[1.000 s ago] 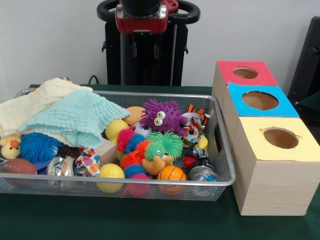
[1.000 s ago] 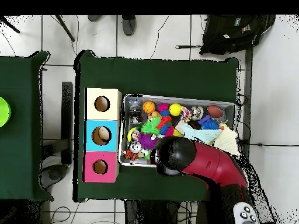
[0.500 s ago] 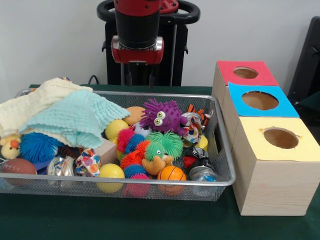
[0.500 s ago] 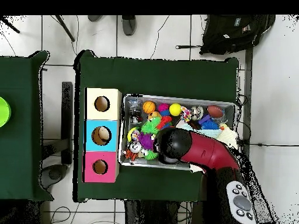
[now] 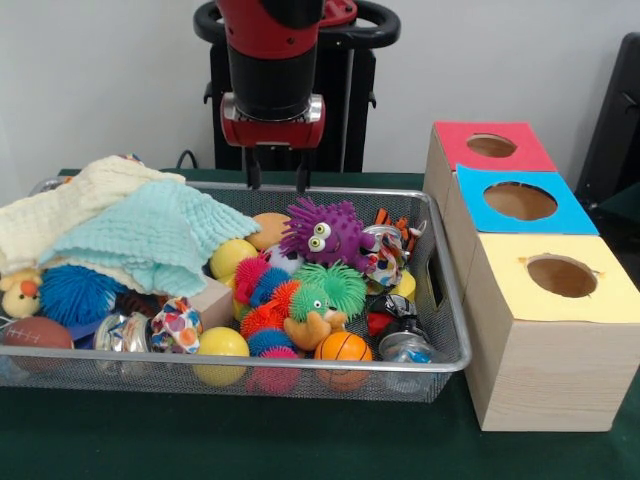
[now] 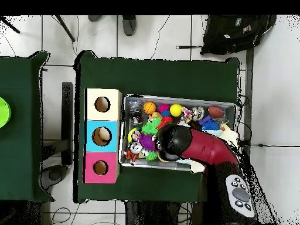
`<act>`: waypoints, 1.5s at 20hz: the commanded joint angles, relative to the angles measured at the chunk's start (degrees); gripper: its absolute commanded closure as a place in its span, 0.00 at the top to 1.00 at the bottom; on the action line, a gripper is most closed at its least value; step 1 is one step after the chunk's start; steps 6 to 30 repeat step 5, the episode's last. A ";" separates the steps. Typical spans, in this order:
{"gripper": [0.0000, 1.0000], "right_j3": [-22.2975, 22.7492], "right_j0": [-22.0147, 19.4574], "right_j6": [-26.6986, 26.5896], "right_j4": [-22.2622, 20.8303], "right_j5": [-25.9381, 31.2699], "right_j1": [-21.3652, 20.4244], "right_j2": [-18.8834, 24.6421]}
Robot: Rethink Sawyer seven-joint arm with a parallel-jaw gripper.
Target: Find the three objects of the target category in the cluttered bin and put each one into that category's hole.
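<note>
Nearest the front camera, a crushed clear plastic bottle [image 5: 405, 343] lies in the near right corner of the wide silver wire-mesh bin [image 5: 452, 300] on the green tabletop [image 5: 250, 440]. Behind it sits a purple spiky monster toy [image 5: 328, 232]. Farthest back, the black two-fingered gripper [image 5: 274, 181] hangs spread apart and empty above the bin's rear rim.

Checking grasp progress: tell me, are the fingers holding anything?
No: in the front view the gripper hangs open and empty above the bin.
</note>
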 commanded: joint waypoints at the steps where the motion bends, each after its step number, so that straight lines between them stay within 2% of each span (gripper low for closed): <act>1: 1.00 -1.39 -1.30 11.60 2.43 -4.07 2.02 1.36; 30: 1.00 -1.09 -1.97 11.05 2.16 -4.99 2.35 1.48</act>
